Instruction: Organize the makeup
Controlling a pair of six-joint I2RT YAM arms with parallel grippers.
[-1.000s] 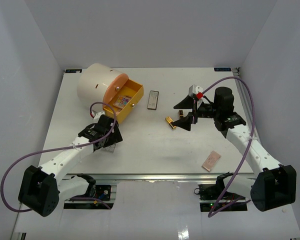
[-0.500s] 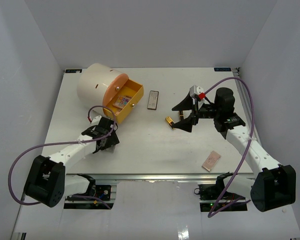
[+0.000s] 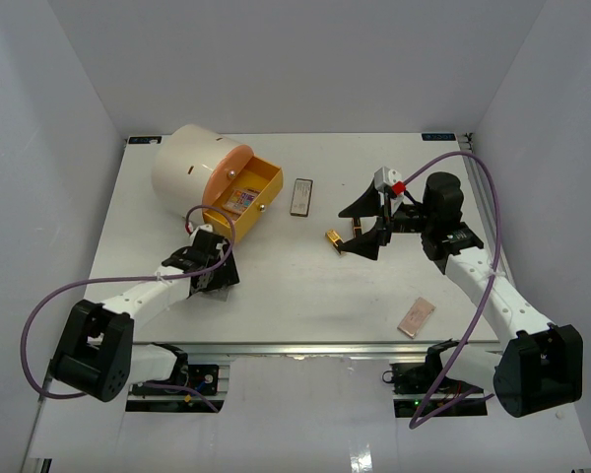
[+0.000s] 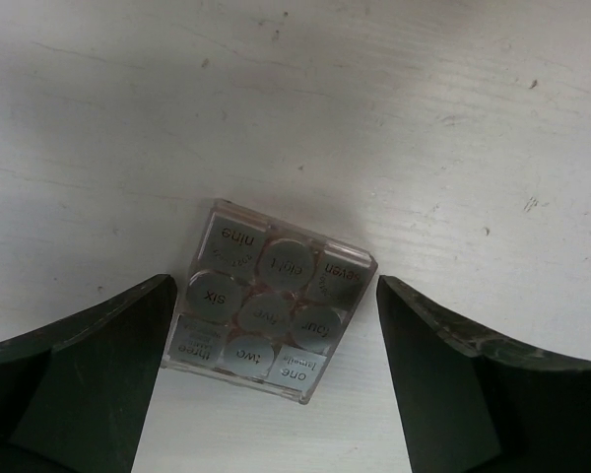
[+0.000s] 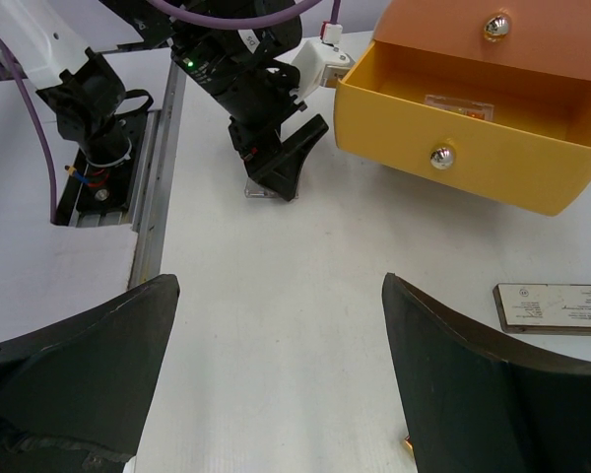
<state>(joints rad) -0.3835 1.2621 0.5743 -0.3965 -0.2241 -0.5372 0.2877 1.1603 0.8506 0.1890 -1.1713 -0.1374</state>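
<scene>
1. Near edge. A flat pinkish rectangular palette (image 3: 416, 316) lies alone close to the near edge, towards the right corner and well apart from both grippers. An aluminium rail (image 3: 325, 348) runs along this edge.

2. Left gripper (image 3: 213, 279). It points down at the worktop, left of centre. Jaws are wide. The dark fingers (image 4: 98, 365) stand on either side of a clear square palette with nine grey pans (image 4: 268, 304). The palette lies flat on the surface and skewed to the fingers. Contact between fingers and palette cannot be confirmed.

3. Right gripper (image 3: 357, 227). It sits right of centre and faces the left edge. Jaws are wide with nothing between them. A gold-and-black lipstick tube (image 3: 336, 240) lies on the surface just beside the nearer finger.

4. Middle of the worktop. A flat grey rectangular palette (image 3: 301, 196) lies beyond the lipstick tube, between the right gripper and the drawer.

5. Far-left corner. A large cream cylinder with an orange face (image 3: 192, 168) lies on its side. Its yellow drawer with round metal knobs (image 5: 473, 148) is pulled open towards the centre, just beyond the left gripper. A multicolour palette (image 3: 240, 200) lies flat inside the drawer.

6. Surface and room. The white worktop (image 3: 305, 281) shows faint scuffs and specks in the left wrist view. Plain pale walls (image 3: 295, 59) enclose the left, far and right edges.
</scene>
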